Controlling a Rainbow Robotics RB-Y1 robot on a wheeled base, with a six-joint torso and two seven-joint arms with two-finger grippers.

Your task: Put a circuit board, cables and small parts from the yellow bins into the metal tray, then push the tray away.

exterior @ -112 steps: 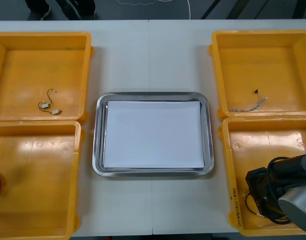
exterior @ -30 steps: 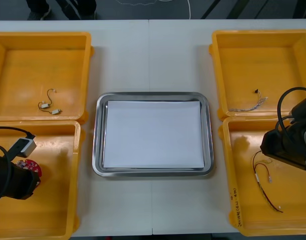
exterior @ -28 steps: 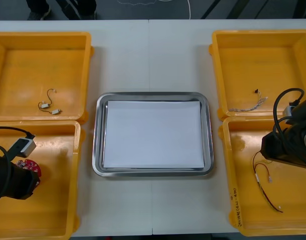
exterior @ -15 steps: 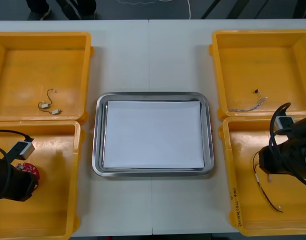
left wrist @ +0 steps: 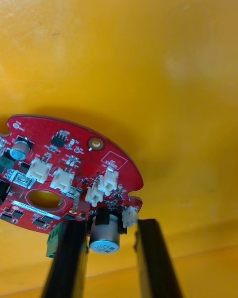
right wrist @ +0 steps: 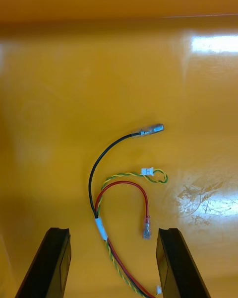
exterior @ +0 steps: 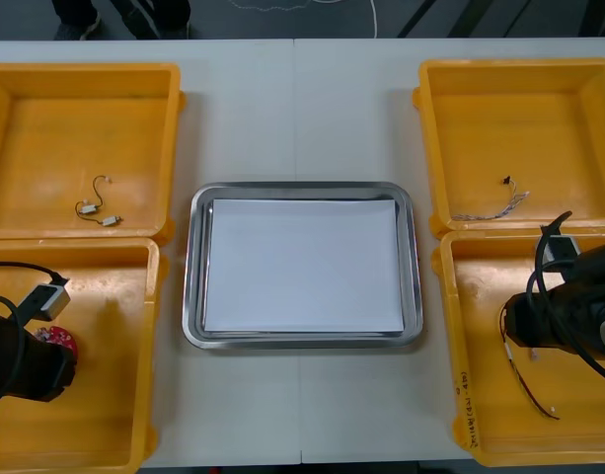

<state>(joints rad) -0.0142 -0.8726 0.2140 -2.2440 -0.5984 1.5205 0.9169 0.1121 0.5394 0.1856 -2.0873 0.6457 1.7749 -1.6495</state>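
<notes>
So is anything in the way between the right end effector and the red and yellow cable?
No, nothing visible. The right end effector is open, its fingers either side of the red and yellow cable.

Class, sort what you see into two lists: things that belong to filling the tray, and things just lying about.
Belonging to the job: circuit board, at the left gripper; red and yellow cable, below the open right gripper; pale cable, far right bin; short cable, far left bin; metal tray; yellow bins.
Just lying about: table; white cord beyond its far edge.
</notes>
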